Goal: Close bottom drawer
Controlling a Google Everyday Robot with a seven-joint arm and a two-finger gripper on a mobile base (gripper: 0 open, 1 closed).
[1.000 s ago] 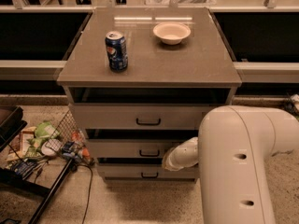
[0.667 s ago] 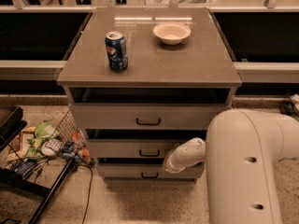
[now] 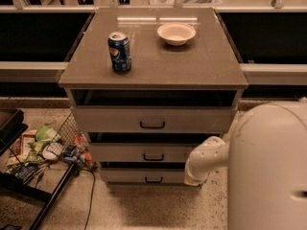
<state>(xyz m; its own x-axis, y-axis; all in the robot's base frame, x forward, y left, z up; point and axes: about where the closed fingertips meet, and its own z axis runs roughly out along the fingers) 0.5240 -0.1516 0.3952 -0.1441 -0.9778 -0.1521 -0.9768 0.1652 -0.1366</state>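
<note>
Nearest you, the robot's white body (image 3: 268,176) fills the lower right. Its arm (image 3: 206,158) reaches left, putting the gripper (image 3: 195,175) at the right end of the bottom drawer (image 3: 139,176); you cannot tell its grip state. That drawer sits lowest of three, pulled slightly out. Above are the middle drawer (image 3: 120,153) and top drawer (image 3: 110,120). Farther back, the cabinet top (image 3: 201,66) holds a Pepsi can (image 3: 119,52) and a bowl (image 3: 176,33).

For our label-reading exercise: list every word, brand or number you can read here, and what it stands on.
Can: blue label's lettering too blurred to read.
Packets on the floor, left: print too blurred to read.
Bowl, bottom drawer, and gripper at its right end: no text.
</note>
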